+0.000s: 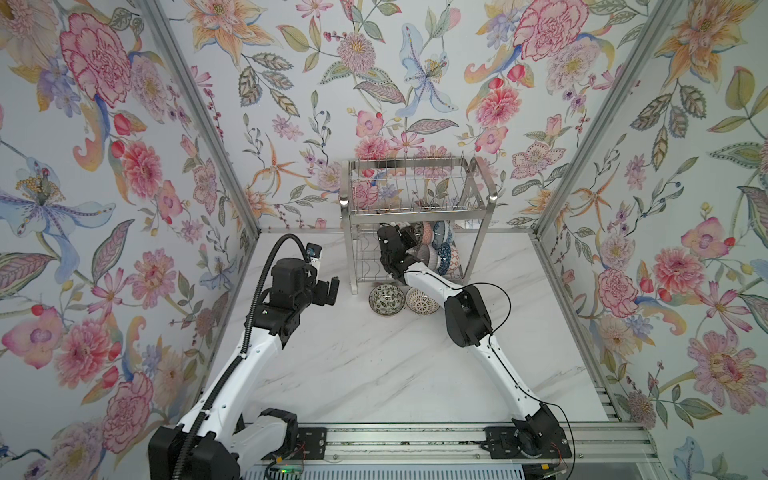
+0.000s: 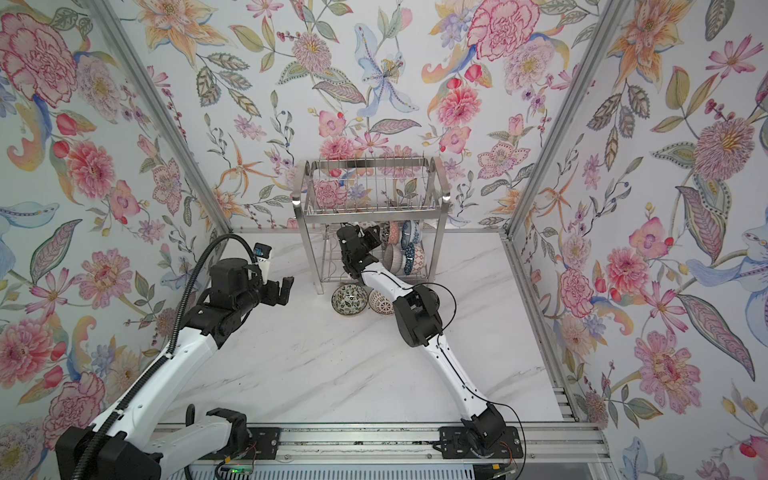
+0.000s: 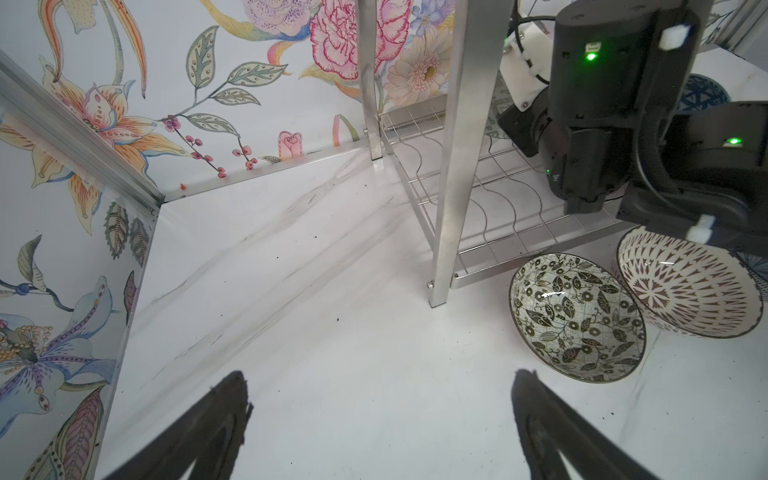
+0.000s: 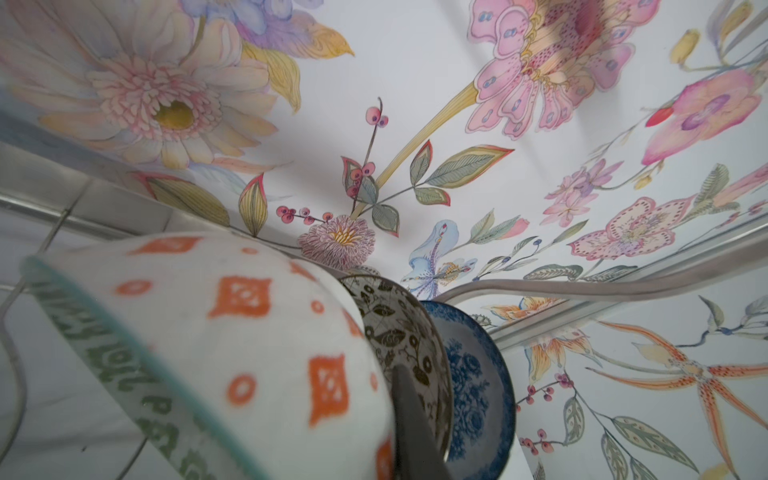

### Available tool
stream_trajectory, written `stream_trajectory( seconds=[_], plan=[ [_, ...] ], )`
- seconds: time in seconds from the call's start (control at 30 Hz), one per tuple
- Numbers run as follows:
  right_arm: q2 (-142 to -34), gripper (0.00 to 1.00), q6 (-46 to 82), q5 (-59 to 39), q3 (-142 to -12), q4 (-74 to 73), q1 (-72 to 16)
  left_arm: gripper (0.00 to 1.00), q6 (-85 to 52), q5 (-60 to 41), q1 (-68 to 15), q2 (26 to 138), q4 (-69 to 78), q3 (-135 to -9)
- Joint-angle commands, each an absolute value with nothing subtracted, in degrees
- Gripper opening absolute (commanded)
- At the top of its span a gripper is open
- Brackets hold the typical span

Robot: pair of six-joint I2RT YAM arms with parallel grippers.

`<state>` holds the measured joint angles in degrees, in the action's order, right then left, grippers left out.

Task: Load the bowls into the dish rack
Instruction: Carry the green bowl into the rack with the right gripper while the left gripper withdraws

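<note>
As right end effector (image 1: 412, 242) grips coral bowl (image 4: 249, 332), floral bowl (image 4: 399, 328) adjacent.

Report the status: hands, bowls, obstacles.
Left hand open, empty. Right hand shut on orange bowl in dish rack, lower shelf. Leaf bowl, rayed bowl on table; right arm above rayed bowl.
</note>
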<state>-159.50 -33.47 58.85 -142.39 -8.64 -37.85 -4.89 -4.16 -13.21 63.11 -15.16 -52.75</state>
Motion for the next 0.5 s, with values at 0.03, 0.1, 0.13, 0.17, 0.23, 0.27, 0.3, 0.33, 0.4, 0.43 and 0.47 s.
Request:
stream_trajectory(
  seconds=[0.03,0.1,0.13,0.17,0.23,0.27,0.3,0.33,0.4,0.43,0.47],
  plan=[
    [-161.49,0.0,-34.89,60.79,-146.8,-10.88,-37.44,0.99,-4.22,-5.2,-12.52,62.04,-14.55,-51.86],
    [-161.98,0.0,-33.92,60.61,-147.02,-10.33,-37.53,0.99,-4.31,-5.45,-12.52,62.19,-14.5,-51.94],
    [-162.19,0.0,-32.95,60.19,-147.34,-9.39,-37.45,0.99,-4.31,-5.53,-12.56,62.16,-14.51,-51.94],
    [-162.37,0.0,-32.51,59.82,-147.39,-9.12,-37.44,0.99,-4.35,-5.54,-12.56,62.2,-14.41,-51.9],
    [-163.13,0.0,-32.45,59.36,-148.03,-9.02,-35.73,0.99,-4.4,-5.62,-12.48,62.29,-14.41,-51.94],
    [-163.6,0.0,-32.54,59.16,-148.77,-8.71,-35.68,0.99,-4.39,-5.71,-12.5,62.24,-14.41,-51.94],
    [-164.1,0.0,-32.67,59.16,-149.3,-8.66,-35.6,0.99,-4.4,-5.76,-12.45,62.32,-14.41,-51.9],
    [-164.49,0.0,-32.79,59.15,-149.81,-8.64,-35.51,0.99,-4.44,-5.8,-12.42,62.32,-14.37,-51.94],
    [-164.71,0.0,-32.52,59.19,-150.18,-8.34,-35.25,0.99,-4.56,-5.91,-12.4,62.43,-14.35,-51.94],
    [-164.79,0.0,-32.11,59.07,-150.06,-7.81,-35.16,0.99,-4.48,-5.98,-12.4,62.4,-14.33,-51.94],
    [-164.96,0.0,-32.09,59.06,-150.12,-7.65,-35.07,0.99,-4.49,-6.06,-12.37,62.42,-14.24,-51.94]
  ],
)
